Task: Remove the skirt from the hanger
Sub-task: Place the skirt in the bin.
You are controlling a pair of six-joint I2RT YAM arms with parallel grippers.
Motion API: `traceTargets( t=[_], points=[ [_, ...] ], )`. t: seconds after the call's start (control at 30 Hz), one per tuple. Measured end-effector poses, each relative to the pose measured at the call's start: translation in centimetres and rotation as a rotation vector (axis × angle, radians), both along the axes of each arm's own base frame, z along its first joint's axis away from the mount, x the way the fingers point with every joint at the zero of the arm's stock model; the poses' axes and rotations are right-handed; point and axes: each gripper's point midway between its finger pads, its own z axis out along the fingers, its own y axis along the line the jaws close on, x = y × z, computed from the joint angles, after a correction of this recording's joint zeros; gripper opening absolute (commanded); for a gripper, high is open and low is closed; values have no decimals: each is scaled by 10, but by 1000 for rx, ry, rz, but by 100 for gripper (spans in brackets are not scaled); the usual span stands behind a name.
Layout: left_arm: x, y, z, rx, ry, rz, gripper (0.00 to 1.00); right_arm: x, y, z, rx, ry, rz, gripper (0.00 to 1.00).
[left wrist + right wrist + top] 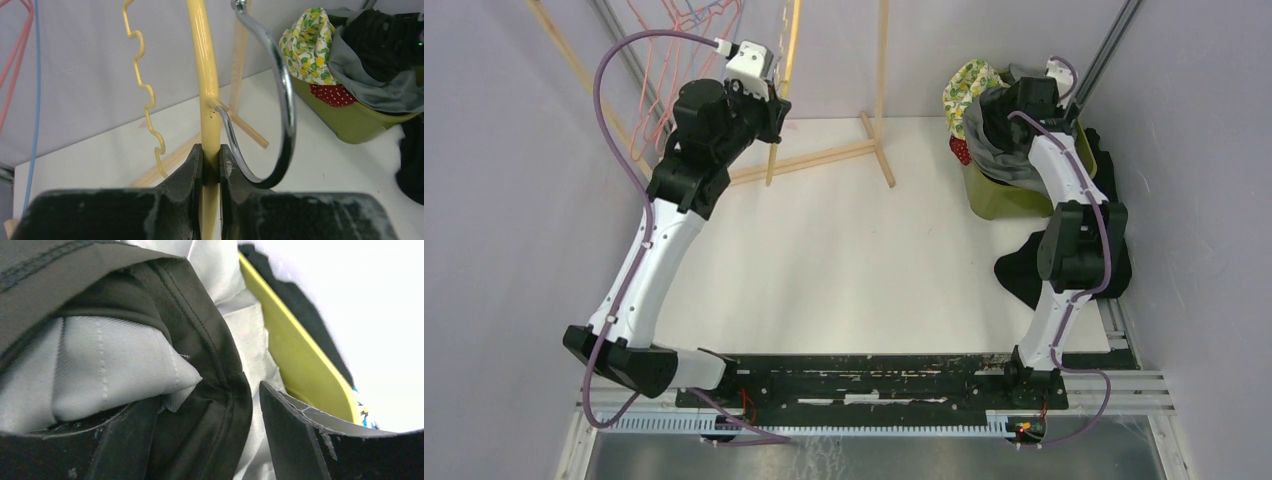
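My left gripper (774, 95) (211, 150) is shut on the yellow hanger (206, 75) and holds it upright at the back left (790, 45). The hanger's silver metal hook (287, 100) curls to the right of my jaws, and no cloth hangs on the hanger. The dark grey skirt (996, 150) with pale lining lies heaped in the green bin (1004, 205) at the back right. My right gripper (1036, 95) (205, 400) is down in the bin. Its jaws stand apart with a fold of the skirt (210, 340) between them.
A wooden clothes rack (880, 90) stands at the back middle, with pink and blue hangers (674, 40) at the back left. A lemon-print cloth (969, 85) and a red dotted cloth (332, 94) lie in the bin. Black cloth (1024, 270) lies on the table by the right arm.
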Motion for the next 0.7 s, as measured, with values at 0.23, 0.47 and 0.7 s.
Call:
traceTargets(
  t=[0.23,0.47,0.7],
  points=[
    [37,-6,-12,21,44,44,3,-6,-1,80,-74,-142,5,81],
    [70,-8,-16,2,82,88,3,-2,11,181,-69,-367,80,81],
    [84,6,15,-81,33,131,3,4,58,207,-6,-434,307,80]
  ],
)
